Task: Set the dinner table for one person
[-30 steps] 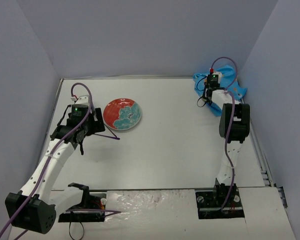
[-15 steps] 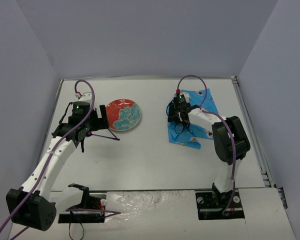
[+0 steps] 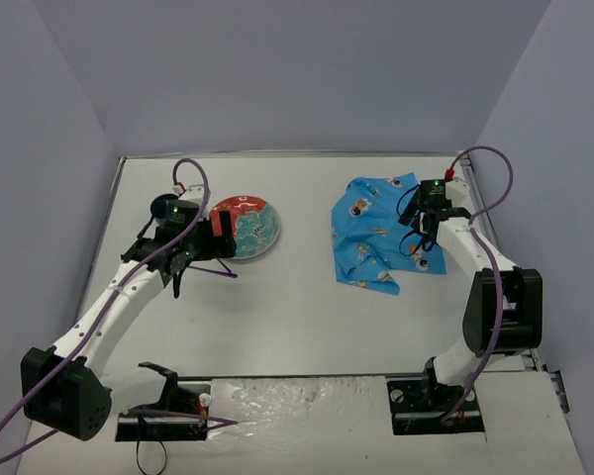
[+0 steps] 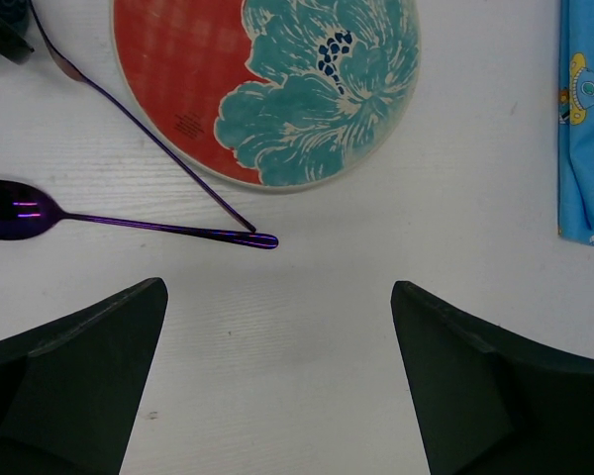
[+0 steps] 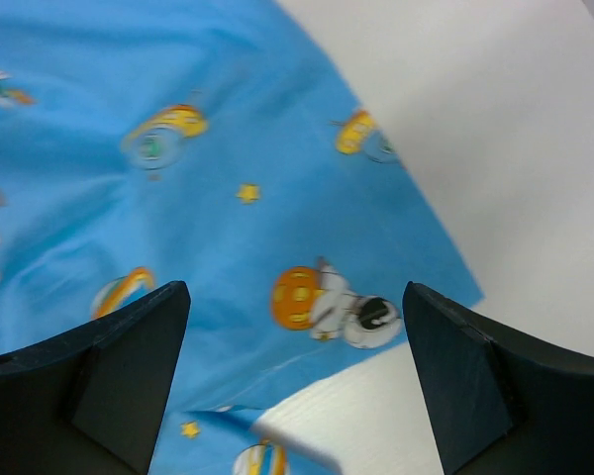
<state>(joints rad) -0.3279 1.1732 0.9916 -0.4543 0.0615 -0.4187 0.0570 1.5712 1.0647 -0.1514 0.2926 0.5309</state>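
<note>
On the white dinner table lies a red plate with a teal flower. A purple spoon and a second thin purple utensil lie left of and below the plate, seen as purple utensils from above. My left gripper hovers open by the plate's left edge, holding nothing. A blue cartoon-print mat lies spread at centre right, still wrinkled and folded at its front left. My right gripper hangs open over its right part, nothing between the fingers.
A dark round object sits behind the left arm, left of the plate. The mat's edge shows at the right of the left wrist view. Grey walls close in the table on three sides.
The right gripper pulled the crumpled mat from the far right corner, spread it at centre right, let go and moved to its right side. The left gripper shifted right toward the plate.
</note>
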